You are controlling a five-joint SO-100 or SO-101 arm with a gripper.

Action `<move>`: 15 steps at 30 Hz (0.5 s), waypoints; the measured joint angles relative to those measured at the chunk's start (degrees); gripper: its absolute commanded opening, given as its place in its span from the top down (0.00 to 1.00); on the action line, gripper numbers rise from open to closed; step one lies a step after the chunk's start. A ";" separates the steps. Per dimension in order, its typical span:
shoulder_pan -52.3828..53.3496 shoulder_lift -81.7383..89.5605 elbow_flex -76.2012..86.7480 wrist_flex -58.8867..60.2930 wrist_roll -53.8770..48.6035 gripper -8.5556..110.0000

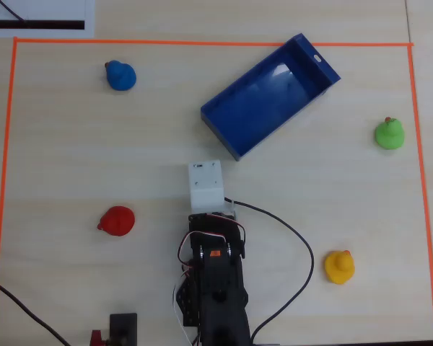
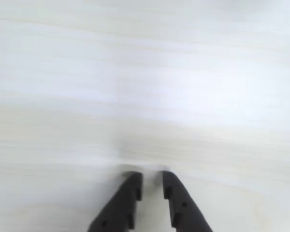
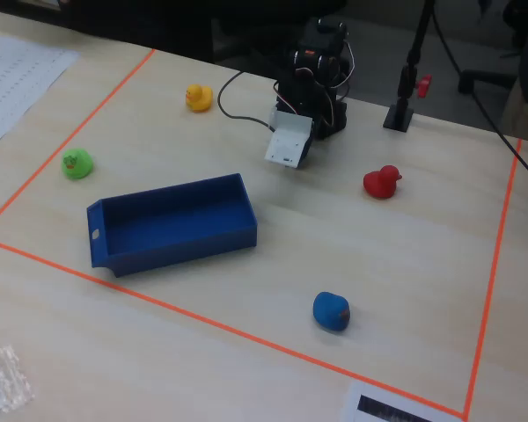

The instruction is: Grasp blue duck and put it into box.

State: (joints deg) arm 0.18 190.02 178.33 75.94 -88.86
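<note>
Pale wood-grain worktop [image 1: 79, 158], work area bounded by an orange tape line [image 1: 202, 42].

Blue duck [image 1: 120, 76]: sits alone in the far-left corner of the taped area in the overhead view, near the tape, upright, untouched. In the fixed view it is the nearest item to the camera [image 3: 332, 311].

Box [image 1: 265, 97]: dark blue, empty, lying at an angle right of centre in the overhead view, well apart from the duck.

Other ducks: red duck [image 1: 117, 220] left of the arm, yellow duck [image 1: 339, 267] to its right, green duck [image 1: 390, 134] near the right tape edge.

Arm [image 1: 215, 277]: folded near its base at the bottom centre of the overhead view, pointing toward the box. End effector [image 2: 152, 186]: wrist view shows the two dark fingers with only a narrow gap between them, holding nothing, bare worktop ahead.

Step, as judged: start of task, approach not yet made.

Next move calls for swinging toward the far-left corner in the overhead view, widening the fingers and descending over the blue duck. The red duck lies well off that path.
</note>
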 measured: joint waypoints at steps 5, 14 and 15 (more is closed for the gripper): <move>0.00 0.00 0.00 0.00 -0.35 0.93; -7.12 -22.32 -16.44 -10.37 -14.06 0.89; -8.61 -27.69 -21.80 -12.22 -14.77 0.86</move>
State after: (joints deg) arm -8.44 162.33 156.53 63.72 -103.62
